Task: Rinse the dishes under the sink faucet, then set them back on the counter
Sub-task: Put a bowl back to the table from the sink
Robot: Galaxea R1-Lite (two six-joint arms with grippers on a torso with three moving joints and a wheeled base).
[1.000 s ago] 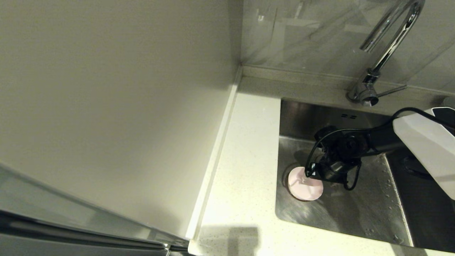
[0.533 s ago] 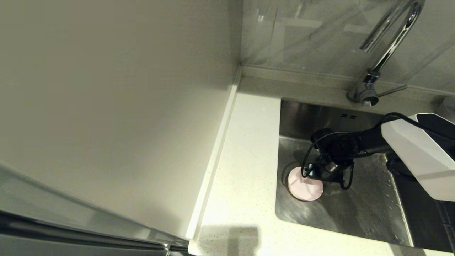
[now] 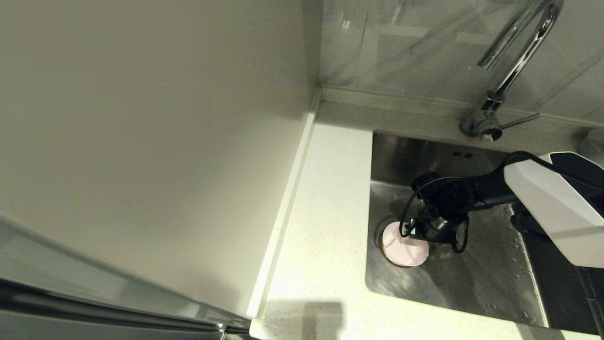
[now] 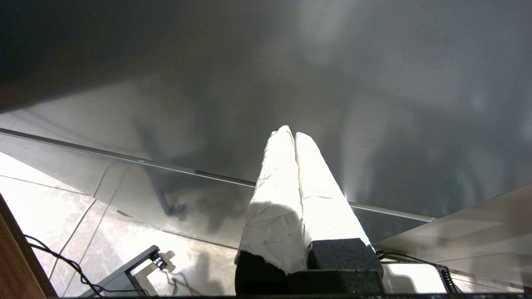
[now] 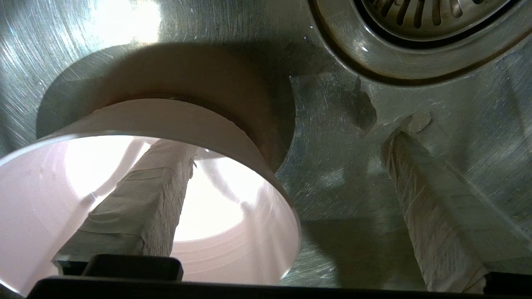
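The counter [image 3: 325, 226] was an off-white speckled worktop with a low raised back edge, running between a plain matte wall panel [image 3: 141, 141] on the left and the sink [image 3: 472, 278], a square steel basin sunk into it. A glossy tiled wall [image 3: 401, 42] stood behind, with the faucet [image 3: 514, 61] arching above the basin's far rim and its thin lever [image 3: 519, 121] pointing right. Two small overflow slots [image 3: 463, 154] showed on the basin's back wall. The head view gave the layout only: the right arm reached down into the basin, its wrist hiding most of the right tool [image 3: 415, 236] beside the pink bowl [image 3: 405, 250], which sat upright on the basin floor near the left wall. The right wrist view showed what the head view hid: the right tool [image 5: 291, 195] was spread wide, one taped finger [image 5: 141, 199] down inside the pink bowl [image 5: 232, 137] and the other finger [image 5: 432, 207] outside it near the basin floor, so the bowl's wall lay between them, apparently not yet pinched. The drain strainer [image 5: 432, 16] lay just beyond the bowl. The left wrist view alone showed the left tool [image 4: 294, 137], parked away from the sink, its two taped fingers pressed together on nothing, above a tiled floor [image 4: 62, 216] with loose cables [image 4: 50, 257].
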